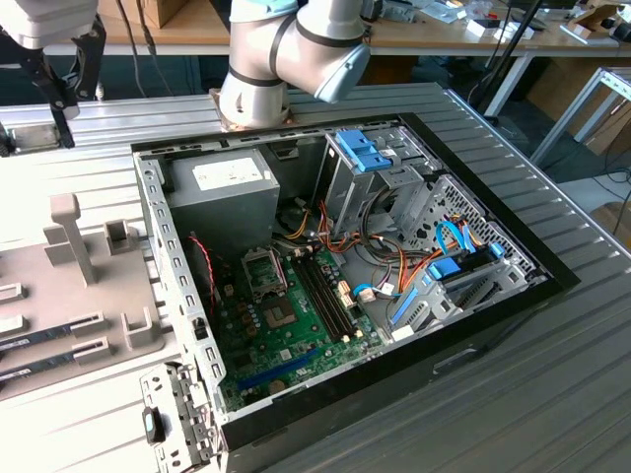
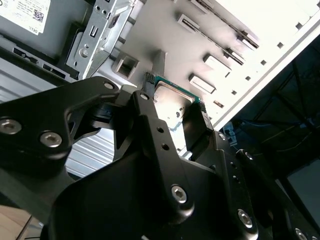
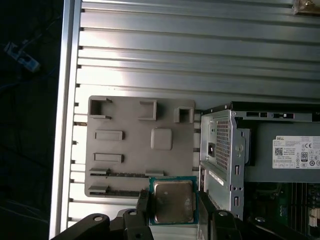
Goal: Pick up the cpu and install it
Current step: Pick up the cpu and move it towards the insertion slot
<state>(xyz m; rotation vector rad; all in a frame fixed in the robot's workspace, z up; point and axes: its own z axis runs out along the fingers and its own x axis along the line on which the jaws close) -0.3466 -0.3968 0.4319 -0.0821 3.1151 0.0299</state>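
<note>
An open metal computer case (image 1: 163, 227) lies on the ribbed aluminium desk (image 1: 552, 394), with a grey moulded fixture tray (image 1: 59, 286) just beside it at the exterior view's left. Inside the case, the grey power-supply box (image 1: 222, 187) sits in the back corner nearest the tray, with the green motherboard (image 1: 286, 345) in front of it. The flat square metal-topped cpu (image 3: 172, 201) sits between the black fingers (image 3: 143, 204), over the tray's corner beside the case.

The arm (image 1: 286, 49) was made of rounded silver-grey tubes, with a pale blue-grey cap (image 1: 340, 74) on one joint and a black ring (image 1: 286, 34) between segments. Its gripper (image 2: 172, 102) was matte black, with angular linkage plates fastened by bright silver screws (image 2: 179, 194) and blunt black fingers (image 2: 195, 130).
</note>
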